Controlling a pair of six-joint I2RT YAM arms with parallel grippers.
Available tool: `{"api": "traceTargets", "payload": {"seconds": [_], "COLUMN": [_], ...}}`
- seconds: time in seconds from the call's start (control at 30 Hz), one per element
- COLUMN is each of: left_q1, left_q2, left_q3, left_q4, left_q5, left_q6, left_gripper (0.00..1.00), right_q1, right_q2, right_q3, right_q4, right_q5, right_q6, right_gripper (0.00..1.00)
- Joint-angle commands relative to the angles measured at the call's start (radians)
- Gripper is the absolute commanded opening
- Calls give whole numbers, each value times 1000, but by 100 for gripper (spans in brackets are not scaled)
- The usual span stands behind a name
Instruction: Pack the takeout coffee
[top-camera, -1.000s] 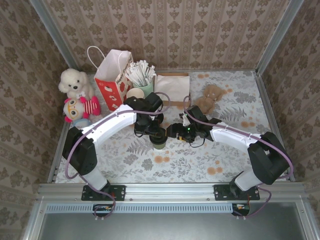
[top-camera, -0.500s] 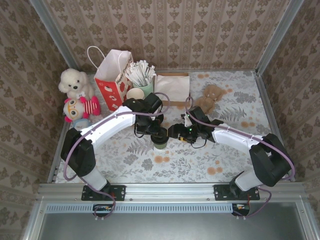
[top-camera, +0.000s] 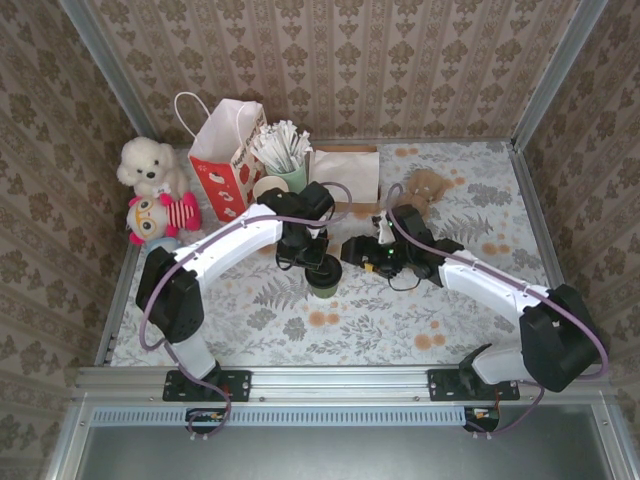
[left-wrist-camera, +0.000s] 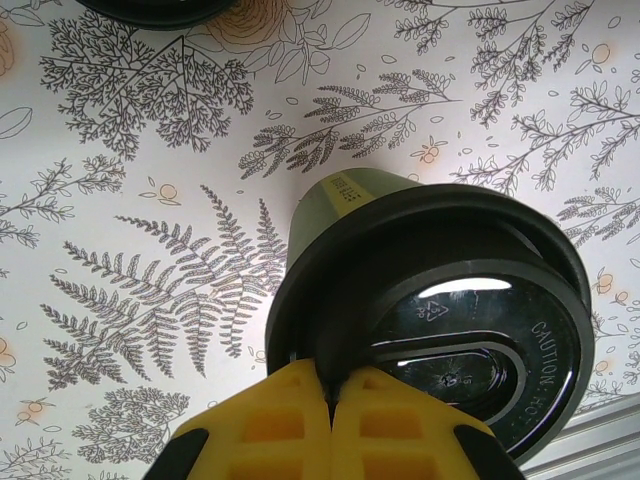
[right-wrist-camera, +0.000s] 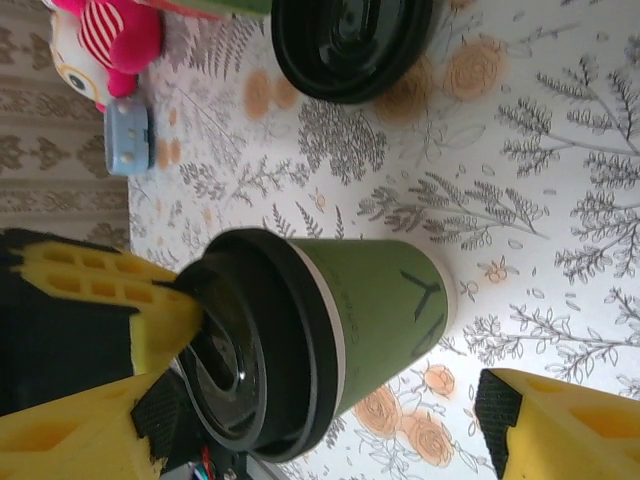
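The takeout coffee (top-camera: 322, 284), a small green paper cup (right-wrist-camera: 390, 305), stands upright on the floral table mid-front with a black lid (left-wrist-camera: 450, 320) on top. My left gripper (left-wrist-camera: 330, 375) hangs over it, its yellow fingers (right-wrist-camera: 150, 300) shut on the lid's rim, and it sits just above the cup (top-camera: 318, 262) in the top view. My right gripper (top-camera: 350, 252) is right of the cup and open. Its fingertips (right-wrist-camera: 560, 430) are off to the right of the cup without touching it.
A spare black lid (right-wrist-camera: 350, 40) lies on the table beyond the cup. At the back stand a red-and-white paper bag (top-camera: 225, 155), a cream paper cup (top-camera: 270, 187), a holder of white sticks (top-camera: 285, 150) and a brown bag (top-camera: 345, 170). Plush toys (top-camera: 150, 190) sit left, a teddy (top-camera: 425, 190) right.
My left wrist has swung a little to the right above the cup. My right gripper has drawn slightly back and away from the cup. The cup has barely shifted.
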Motion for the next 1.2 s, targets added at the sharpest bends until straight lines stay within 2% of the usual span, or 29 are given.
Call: {"api": "traceTargets", "payload": {"seconds": [0.0,0.23,0.37,0.63,1.0,1.17], "left_q1": [-10,-13,-15,-19,-26,-29], "left_q2": [46,71,75,73,71,93], "left_q3": [14,52,52,20,-240,-249], "left_q4": [-47,-61,-64,-47,114,129], "left_q5": [-10,-7,-9,-4,52,55], "left_q6": [37,44,43,27,-66,-63], "left_gripper": [0,0,0,0,0,0], "right_q1": [-35,-53,-50,-51,-42,-42], "right_q2": [71,230,270,265,309,302], "right_q3": [32,142,170,128,0,-4], "right_q4": [29,-35,-27,-57,-48,-56], "right_q5": [-79,-207,-238,-180,-105,-88], "right_q6": [23,-45,-43,-50,-54,-65], "right_gripper": [78,68,64,63,63,64]}}
